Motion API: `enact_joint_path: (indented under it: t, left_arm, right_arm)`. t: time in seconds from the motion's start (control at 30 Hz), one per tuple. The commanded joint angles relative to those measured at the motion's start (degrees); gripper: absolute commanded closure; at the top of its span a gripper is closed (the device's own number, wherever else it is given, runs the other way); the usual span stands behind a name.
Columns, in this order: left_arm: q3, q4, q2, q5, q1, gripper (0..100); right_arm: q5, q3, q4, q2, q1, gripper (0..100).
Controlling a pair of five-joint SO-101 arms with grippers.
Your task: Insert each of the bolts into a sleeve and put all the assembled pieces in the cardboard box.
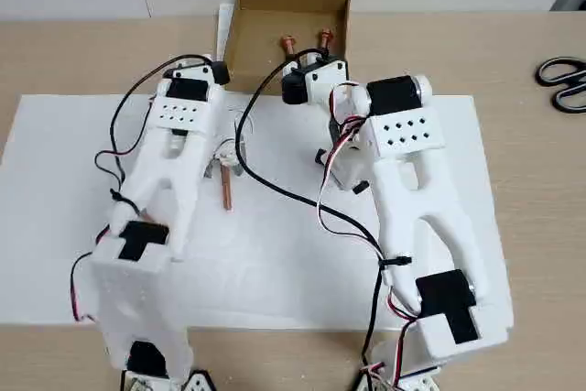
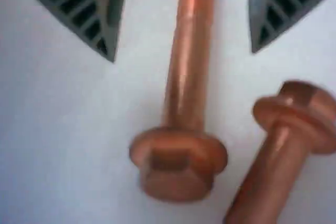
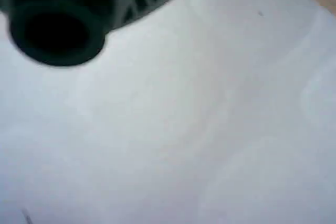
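The cardboard box [image 1: 247,34], upper centre, holds two bolts [image 1: 288,44] [image 1: 323,38], their lower ends hidden behind an arm [image 1: 311,81]. Two more bolts [image 2: 181,129] [image 2: 278,140] lie on the white sheet [image 1: 275,263]. The left gripper [image 2: 181,51], spread, straddles one shaft. One black sleeve [image 3: 52,32] is blurred beside the right gripper [image 3: 131,3], whose grip I cannot tell.

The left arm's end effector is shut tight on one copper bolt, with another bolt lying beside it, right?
No, the left end effector is open, straddling the copper bolt without gripping it, as the left wrist view shows. The second bolt does lie beside it.
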Motion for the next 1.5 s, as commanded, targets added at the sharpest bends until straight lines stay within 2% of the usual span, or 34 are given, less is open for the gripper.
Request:
enact_joint_path:
  t: [0.0,0.27,0.43,0.8,1.03,1.1,1.27,1.47]
  left_arm:
    - [-4.53,-0.62,1.49,2.20,0.35,84]
    - [-10.95,-0.44,8.18,2.73,0.26,85]
    - [-13.85,-0.35,10.46,2.73,0.26,92]
    - [-14.29,0.26,10.29,2.55,0.62,100]
    - [-14.64,2.64,9.93,2.46,0.70,99]
    - [-16.48,5.10,8.62,2.29,0.70,99]
    - [-24.13,11.08,2.11,-4.66,0.70,99]
    - [-25.01,11.52,-7.82,-8.09,0.35,99]
  right_arm:
    - [-0.62,-0.35,1.01,-3.38,0.13,99.5]
    - [-0.88,-0.35,1.01,-3.38,0.13,99.5]
    - [-0.88,-0.26,1.01,-3.30,0.13,99.5]
    - [-0.88,-0.26,1.01,-3.30,0.13,99.5]
    - [-0.88,-0.26,1.10,-3.30,0.13,99.5]
    - [-0.88,-0.26,1.10,-3.56,0.13,99.5]
    - [-0.88,-0.35,1.10,-3.82,0.13,99.5]
    - [-0.79,-0.53,1.27,-5.49,0.13,99.5]
